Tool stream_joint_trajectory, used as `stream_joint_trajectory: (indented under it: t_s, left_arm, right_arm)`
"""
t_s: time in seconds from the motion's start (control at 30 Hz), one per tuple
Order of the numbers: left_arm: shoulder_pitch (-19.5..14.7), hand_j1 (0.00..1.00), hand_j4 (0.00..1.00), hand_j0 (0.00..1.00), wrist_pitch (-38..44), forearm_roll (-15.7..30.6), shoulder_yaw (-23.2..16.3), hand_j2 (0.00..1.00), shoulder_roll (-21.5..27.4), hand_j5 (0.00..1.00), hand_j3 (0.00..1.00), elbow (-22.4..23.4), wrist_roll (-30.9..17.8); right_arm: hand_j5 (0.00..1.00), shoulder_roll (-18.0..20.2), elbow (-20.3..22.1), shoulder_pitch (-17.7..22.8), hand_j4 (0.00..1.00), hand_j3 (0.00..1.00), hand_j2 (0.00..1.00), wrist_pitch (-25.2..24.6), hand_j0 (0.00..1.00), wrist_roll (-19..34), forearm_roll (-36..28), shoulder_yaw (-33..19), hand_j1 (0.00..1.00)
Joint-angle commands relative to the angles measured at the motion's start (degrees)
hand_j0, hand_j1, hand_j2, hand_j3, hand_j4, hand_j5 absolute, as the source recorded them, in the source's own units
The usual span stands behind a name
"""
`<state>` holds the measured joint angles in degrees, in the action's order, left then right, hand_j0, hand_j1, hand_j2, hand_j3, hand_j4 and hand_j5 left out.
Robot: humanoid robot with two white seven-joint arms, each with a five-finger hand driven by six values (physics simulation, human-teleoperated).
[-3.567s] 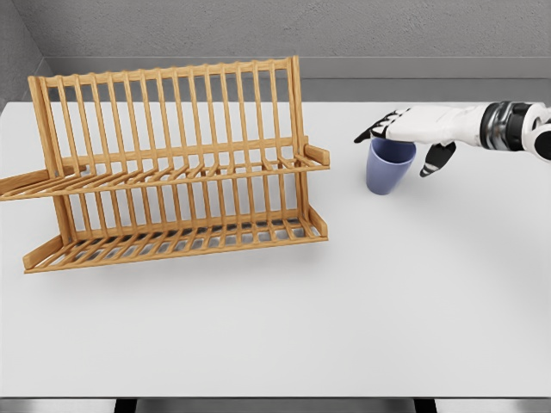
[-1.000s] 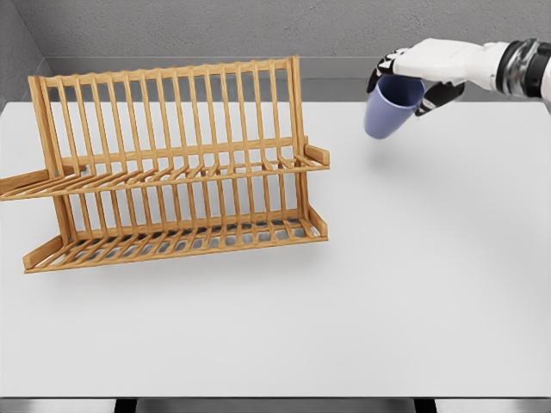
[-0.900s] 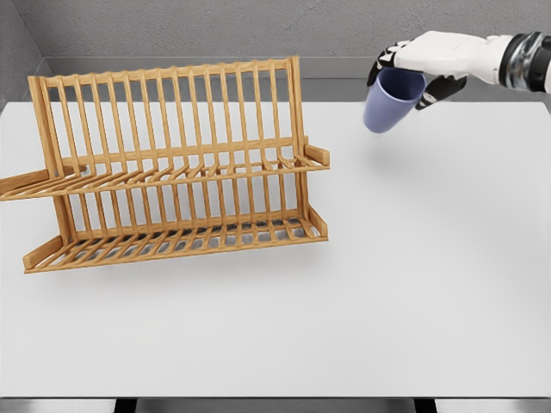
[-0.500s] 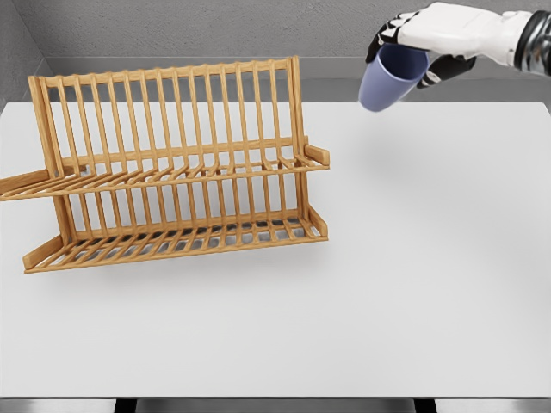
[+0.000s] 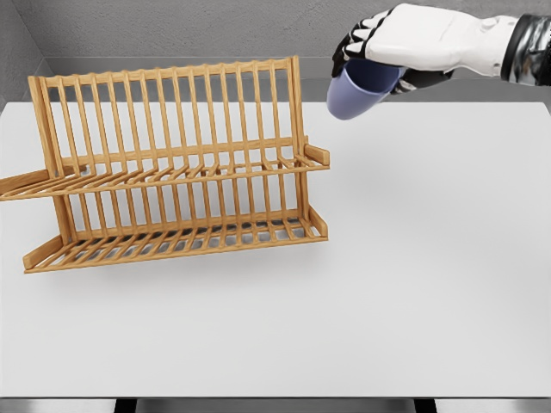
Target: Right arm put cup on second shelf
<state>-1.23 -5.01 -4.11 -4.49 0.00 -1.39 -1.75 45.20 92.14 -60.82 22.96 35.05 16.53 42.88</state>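
Observation:
A blue-violet cup point(image 5: 353, 92) hangs in the air, tilted with its base toward the lower left. My right hand point(image 5: 379, 53) is shut on its rim from above, its arm reaching in from the upper right. The cup sits just right of the top of the wooden two-tier dish rack point(image 5: 172, 163), higher than the rack's upper shelf point(image 5: 198, 172). The lower shelf point(image 5: 181, 241) rests on the white table. Both shelves carry nothing. My left arm does not show.
The white table point(image 5: 413, 284) stretches from the rack to the right edge and the front edge. A grey wall point(image 5: 215, 26) runs behind the table.
My right hand has lifted the cup off the table and carried it up and to the left, toward the rack's top right corner. The cup has tilted more.

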Motion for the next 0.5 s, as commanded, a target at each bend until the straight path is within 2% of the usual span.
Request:
stream_joint_trajectory:
  t_s: [0.0,0.23,0.47]
  left_arm:
    - [0.0,1.0,1.0,1.0,0.0,-0.02,0.0,1.0,0.0,1.0,1.0,-0.02,-0.01]
    - [0.0,1.0,1.0,1.0,0.0,-0.02,0.0,1.0,0.0,1.0,1.0,-0.02,-0.01]
    - [0.0,1.0,1.0,1.0,0.0,-0.02,0.0,1.0,0.0,1.0,1.0,-0.02,-0.01]
  right_arm:
    - [0.64,-0.03,2.08,0.0,0.64,0.64,0.64,-0.02,0.64,-0.05,-0.18,0.1,0.64]
    - [0.65,-0.47,5.33,0.44,0.65,0.65,0.65,0.06,0.65,-0.05,-0.18,0.36,0.65]
    - [0.65,-1.7,5.33,0.7,0.65,0.65,0.65,0.06,0.65,-0.05,-0.18,0.72,0.65]
